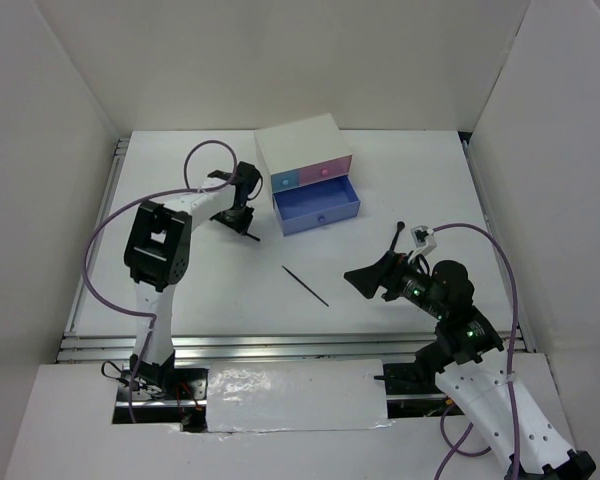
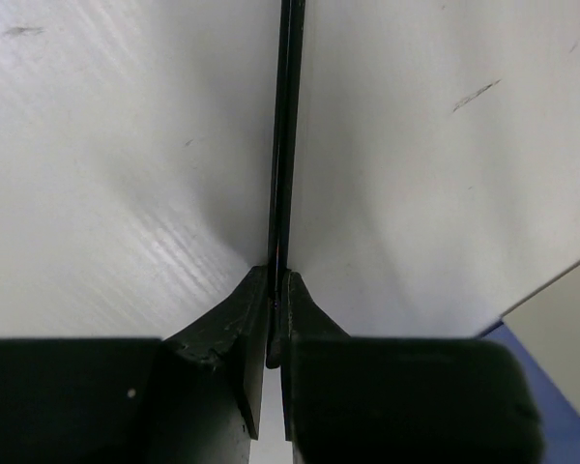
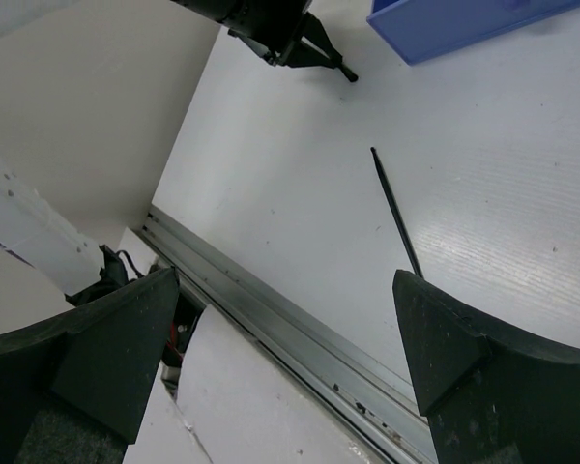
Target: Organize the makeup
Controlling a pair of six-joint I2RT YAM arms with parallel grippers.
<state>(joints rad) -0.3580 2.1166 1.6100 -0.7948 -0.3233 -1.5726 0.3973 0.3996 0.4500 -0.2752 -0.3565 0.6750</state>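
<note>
My left gripper [image 2: 278, 290] is clenched on a thin black makeup stick [image 2: 285, 145], just left of the open blue plastic drawer [image 1: 317, 208] of the white box [image 1: 300, 140]. My right gripper [image 3: 285, 290] hangs spread wide, holding nothing, at the near right. A second thin black stick [image 1: 306, 285] lies on the white table [image 1: 410, 190] between the arms.

Left tool [image 1: 244, 227] just left of the drawer box [image 1: 302, 150]; a loose stick [image 1: 306, 285] lies on the table [image 1: 410, 190] before the box
</note>
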